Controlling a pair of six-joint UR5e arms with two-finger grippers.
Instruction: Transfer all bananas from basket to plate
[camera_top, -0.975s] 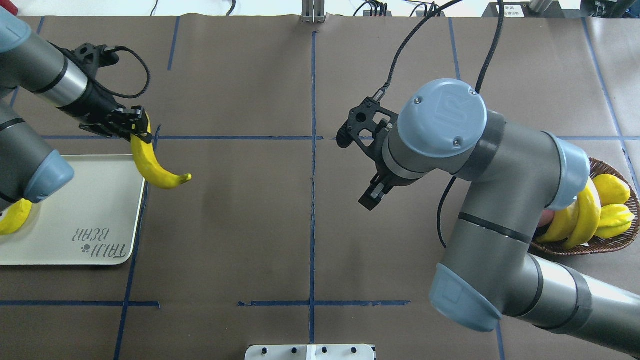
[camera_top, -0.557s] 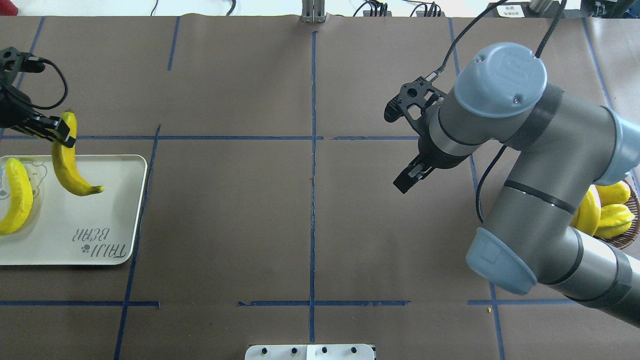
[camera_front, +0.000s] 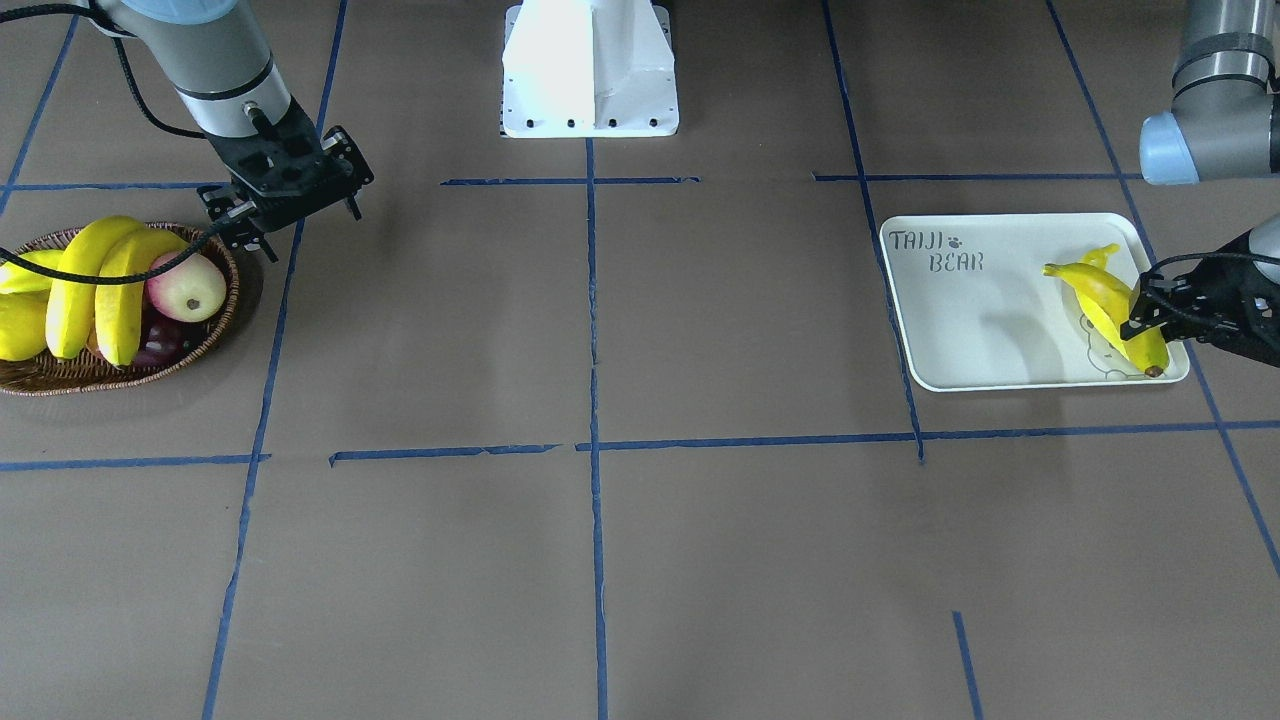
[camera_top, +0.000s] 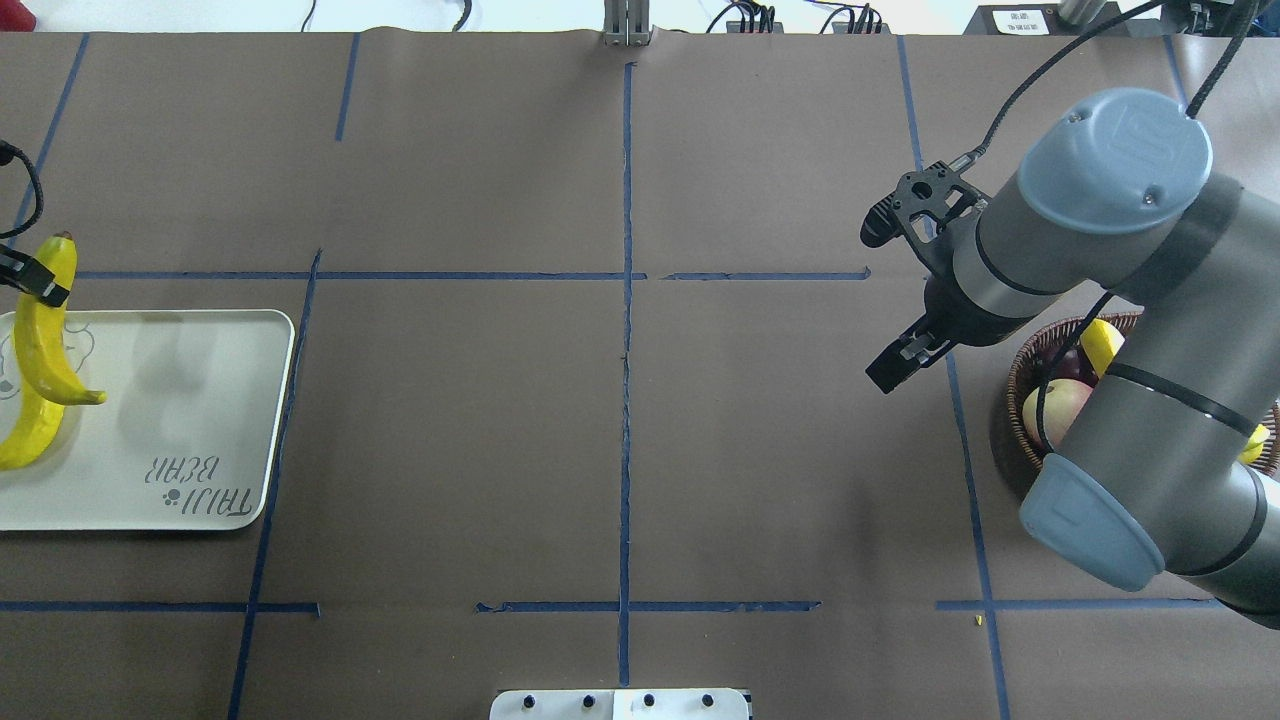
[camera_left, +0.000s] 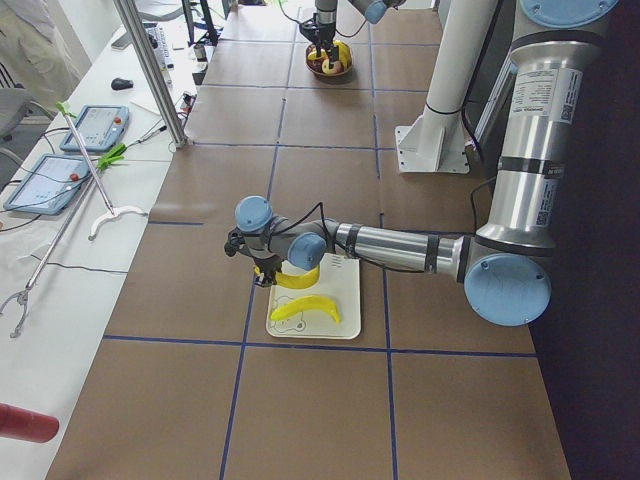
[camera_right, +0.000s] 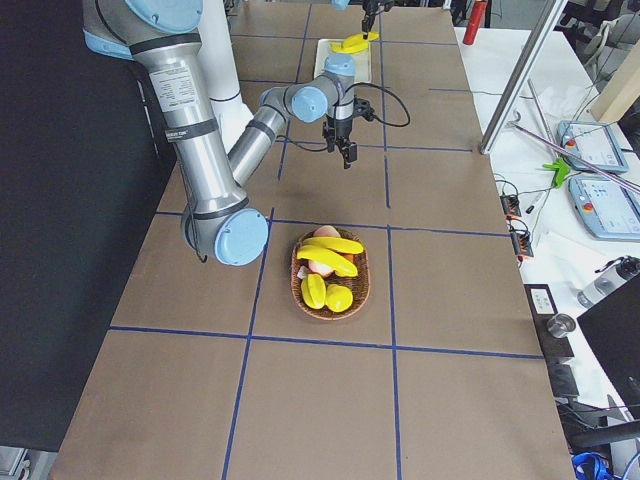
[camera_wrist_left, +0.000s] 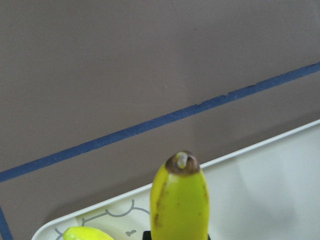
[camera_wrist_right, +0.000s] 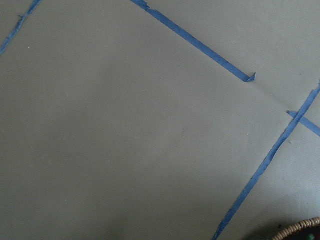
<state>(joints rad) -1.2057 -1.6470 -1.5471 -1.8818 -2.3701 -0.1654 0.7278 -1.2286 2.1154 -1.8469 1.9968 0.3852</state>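
Observation:
My left gripper (camera_top: 22, 280) is shut on one end of a yellow banana (camera_top: 45, 335) and holds it above the bear end of the white plate (camera_top: 190, 400). It also shows in the front view (camera_front: 1150, 312) with the banana (camera_front: 1108, 300) and in the left wrist view (camera_wrist_left: 180, 200). A second banana (camera_top: 25, 440) lies on the plate beneath. My right gripper (camera_top: 893, 365) is open and empty over bare table, just left of the wicker basket (camera_top: 1018, 375). Two bananas (camera_front: 95, 290) lie in the basket (camera_front: 205, 340), which my right arm mostly hides from overhead.
The basket also holds a red-yellow apple (camera_front: 188, 288), a dark fruit and plump yellow mango-like fruits (camera_front: 15, 335). Blue tape lines cross the brown table. The white robot base (camera_front: 590, 70) stands at the table's middle edge. The basket rim shows in the right wrist view (camera_wrist_right: 302, 227).
My left gripper has carried its banana to the left, from beside the plate to over its far end. My right arm has swung right, close to the basket.

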